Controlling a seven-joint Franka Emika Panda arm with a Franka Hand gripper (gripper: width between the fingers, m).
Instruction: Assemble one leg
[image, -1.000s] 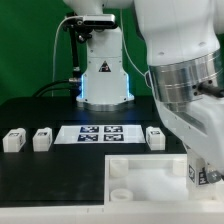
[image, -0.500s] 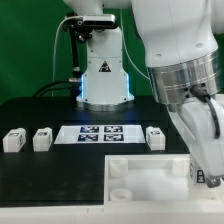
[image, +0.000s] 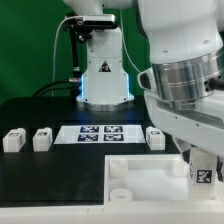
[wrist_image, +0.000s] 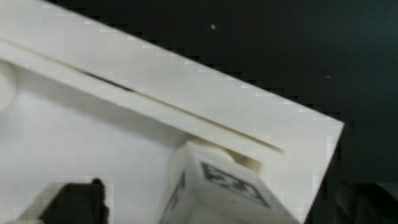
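Nearest you, the white panel (image: 150, 175) lies flat on the black counter (image: 50, 175), a round socket (image: 119, 170) showing at its corner toward the exterior view's left. At the panel's end toward the exterior view's right, you see the tool (image: 203, 170) low over it with a leg (image: 203, 172) between its fingers, tag facing outward. In the wrist view that leg (wrist_image: 222, 185) stands against the panel's raised rim (wrist_image: 178, 100), with one dark fingertip (wrist_image: 75, 200) beside it; the tool is open around the leg. Beyond the panel lies the marker board (image: 100, 133), flanked by three more loose legs: two (image: 14, 140) (image: 42, 138) toward the exterior view's left, one (image: 155, 137) toward its right.
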